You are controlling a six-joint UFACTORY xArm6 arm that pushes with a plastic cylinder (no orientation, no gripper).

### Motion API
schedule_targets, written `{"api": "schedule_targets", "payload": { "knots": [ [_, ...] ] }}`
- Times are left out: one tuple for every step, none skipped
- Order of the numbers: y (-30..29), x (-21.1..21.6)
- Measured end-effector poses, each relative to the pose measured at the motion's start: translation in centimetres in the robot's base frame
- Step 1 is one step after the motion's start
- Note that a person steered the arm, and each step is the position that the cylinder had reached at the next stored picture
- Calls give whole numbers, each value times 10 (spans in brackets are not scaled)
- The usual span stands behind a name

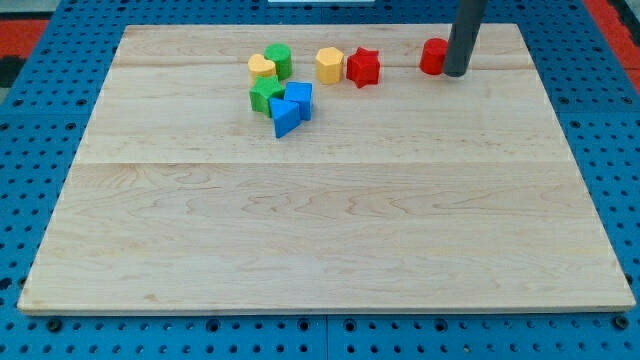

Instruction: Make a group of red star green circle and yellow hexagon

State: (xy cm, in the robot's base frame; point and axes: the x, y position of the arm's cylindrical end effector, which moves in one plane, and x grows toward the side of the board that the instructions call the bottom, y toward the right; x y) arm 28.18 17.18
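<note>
1. Nearest the camera, the bench [330, 240] lies bare.
2. End effector: a plain rod gripping nothing; my tip [456, 73] touches a red block [433, 56], shaped like a cylinder.
3. Leftward lie the red star [363, 67], just right of the yellow hexagon [329, 65]; the green circle [278, 61] sits further left.

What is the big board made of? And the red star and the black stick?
The pale rectangular board looks like unvarnished wood: light grain and plank seams show. The red star block seems painted wood or plastic; its flat, even colour leaves that open. The dark rod looks like matte plastic or metal, without shine. My tip sits beside a red block, at its right.
</note>
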Motion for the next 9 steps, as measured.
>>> {"api": "schedule_targets", "payload": {
  "knots": [
    [-8, -4],
    [-15, 15],
    [-35, 41],
    [-99, 49],
    [-158, 33],
    [-142, 13],
    [-106, 4],
    [-79, 1],
    [-96, 10]
  ]
}}
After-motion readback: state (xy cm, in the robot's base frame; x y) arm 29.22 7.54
